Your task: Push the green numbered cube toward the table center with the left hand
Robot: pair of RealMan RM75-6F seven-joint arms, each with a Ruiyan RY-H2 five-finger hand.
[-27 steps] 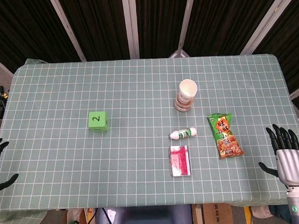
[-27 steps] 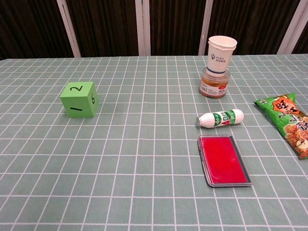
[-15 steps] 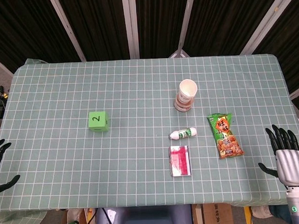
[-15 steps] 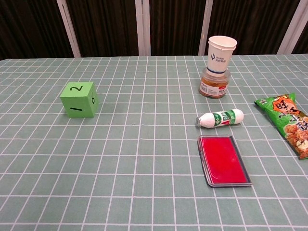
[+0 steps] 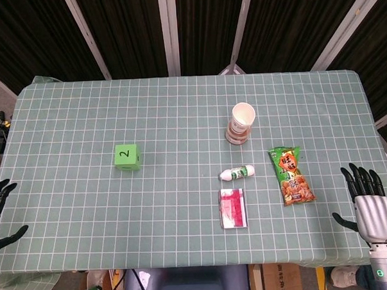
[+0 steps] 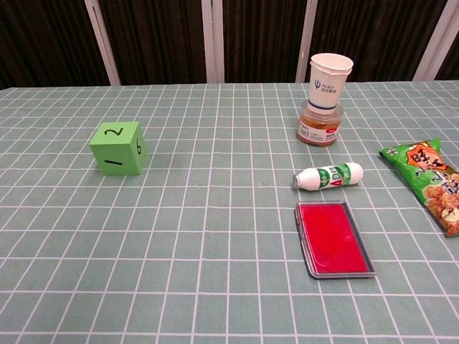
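The green numbered cube (image 5: 126, 157) (image 6: 119, 148) sits on the left half of the checked tablecloth, a "2" on its top face. My left hand (image 5: 0, 211) shows only at the left edge of the head view, fingers spread, holding nothing, well to the left of and nearer than the cube. My right hand (image 5: 371, 201) hovers at the table's right front corner, fingers spread and empty. Neither hand appears in the chest view.
Right of center stand a paper cup on a jar (image 5: 240, 124), a small white bottle lying down (image 5: 237, 173), a red flat case (image 5: 233, 207) and a green snack bag (image 5: 290, 175). The table's left edge (image 5: 7, 147) is well away from the cube's side.
The left hand has edged slightly inward along the left edge. The right hand has drifted a little left. The cube has not moved.
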